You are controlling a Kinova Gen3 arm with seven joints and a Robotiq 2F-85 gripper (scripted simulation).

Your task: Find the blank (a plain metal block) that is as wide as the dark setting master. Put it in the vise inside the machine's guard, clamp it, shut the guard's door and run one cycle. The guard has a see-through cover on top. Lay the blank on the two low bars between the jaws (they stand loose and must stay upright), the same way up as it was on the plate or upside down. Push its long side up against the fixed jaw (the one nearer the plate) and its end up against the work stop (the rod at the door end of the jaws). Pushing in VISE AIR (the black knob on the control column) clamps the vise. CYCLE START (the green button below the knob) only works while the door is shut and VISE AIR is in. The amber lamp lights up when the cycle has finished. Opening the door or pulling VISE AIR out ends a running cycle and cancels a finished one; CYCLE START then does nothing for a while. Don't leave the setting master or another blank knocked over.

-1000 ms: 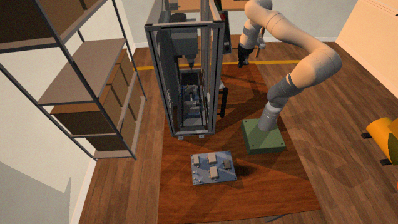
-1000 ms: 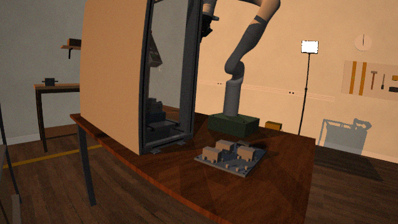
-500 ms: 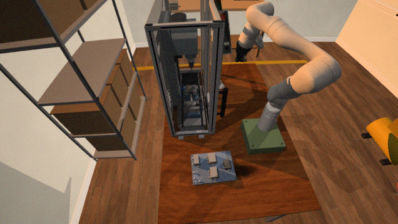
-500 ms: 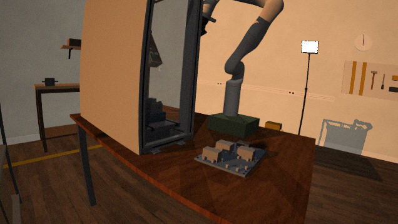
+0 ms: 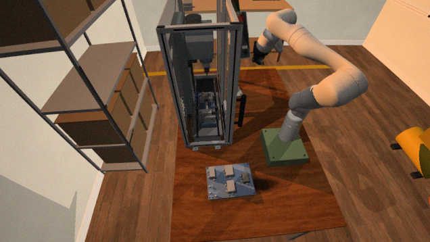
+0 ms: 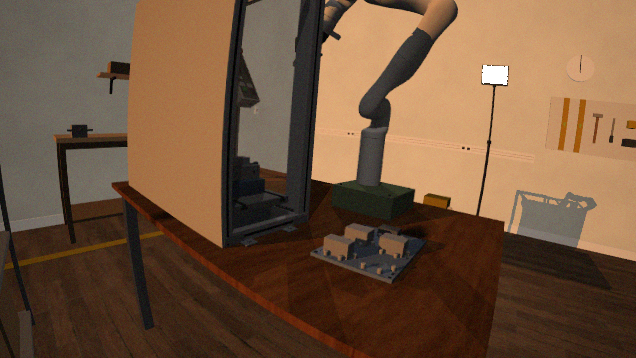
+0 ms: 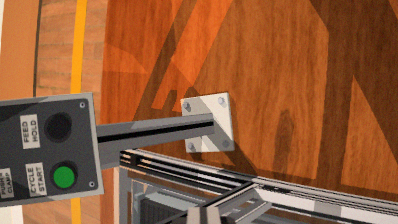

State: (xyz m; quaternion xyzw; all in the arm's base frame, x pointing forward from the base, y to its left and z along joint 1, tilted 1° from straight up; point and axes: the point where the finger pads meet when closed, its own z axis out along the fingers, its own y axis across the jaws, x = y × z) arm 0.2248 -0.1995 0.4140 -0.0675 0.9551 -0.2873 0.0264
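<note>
Arching from a base beside one long edge of the worktop (image 5: 203, 220) (image 6: 440, 300) (image 7: 280, 60), the arm (image 5: 318, 51) (image 6: 405, 62) dips its closed, empty gripper (image 5: 258, 61) (image 6: 334, 35) (image 7: 203, 216) toward the far short edge; three pale blanks (image 5: 230, 186) (image 6: 338, 245) sit on the plate (image 5: 220, 183) (image 6: 375, 260) toward the near one.

The arm (image 5: 316, 47) (image 6: 402, 62) has shifted slightly toward the control panel (image 5: 245, 42) (image 6: 247, 92) (image 7: 40, 150).
</note>
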